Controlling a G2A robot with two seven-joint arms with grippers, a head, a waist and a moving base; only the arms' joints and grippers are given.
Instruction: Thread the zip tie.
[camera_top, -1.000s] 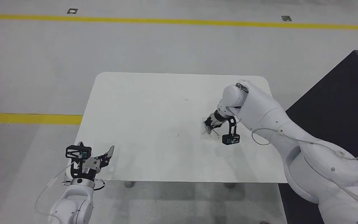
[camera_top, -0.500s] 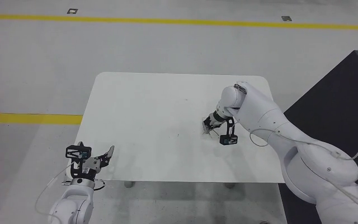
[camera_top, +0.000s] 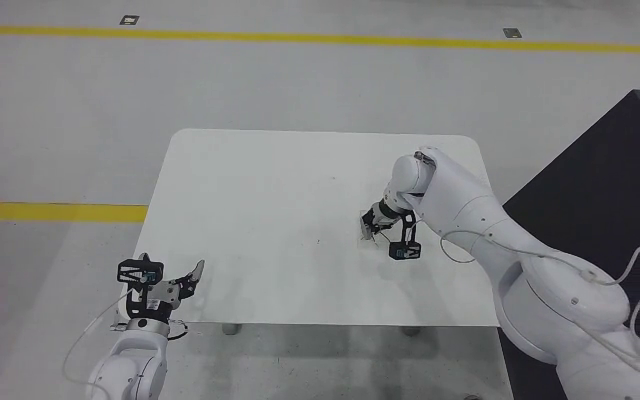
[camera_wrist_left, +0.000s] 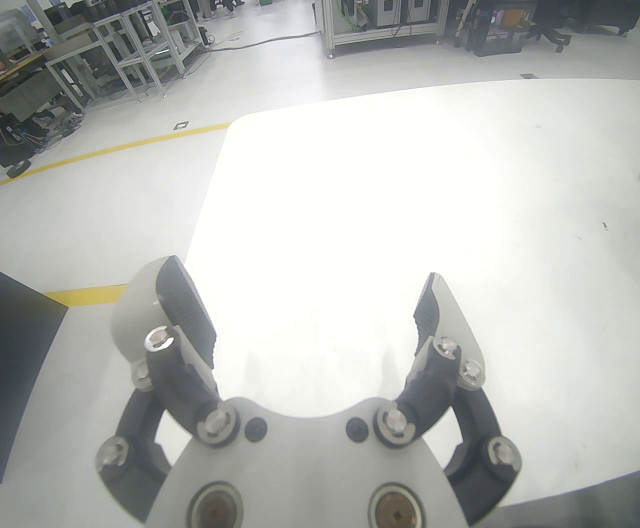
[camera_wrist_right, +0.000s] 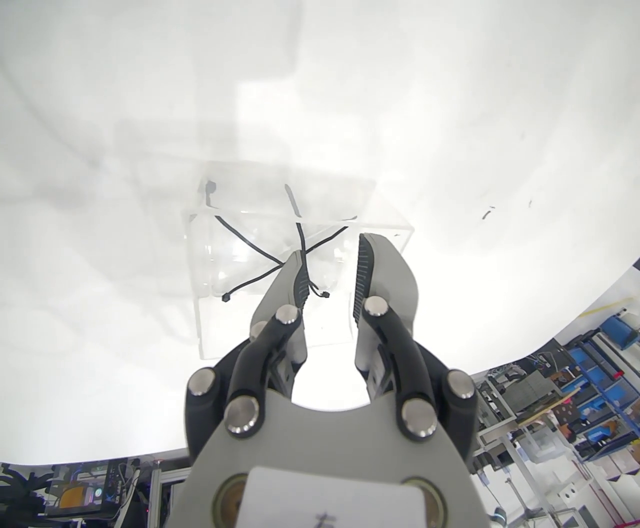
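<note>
Right jaws apart — wrist view resolves zip ties (camera_wrist_right: 248, 241) inside box (camera_wrist_right: 225, 330).

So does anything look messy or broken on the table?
Nothing looks broken or spilled. The black zip ties lie crisscrossed in a jumble inside the clear box, right by the tips of the open right claw. A few tiny dark specks mark the white table nearby.
</note>
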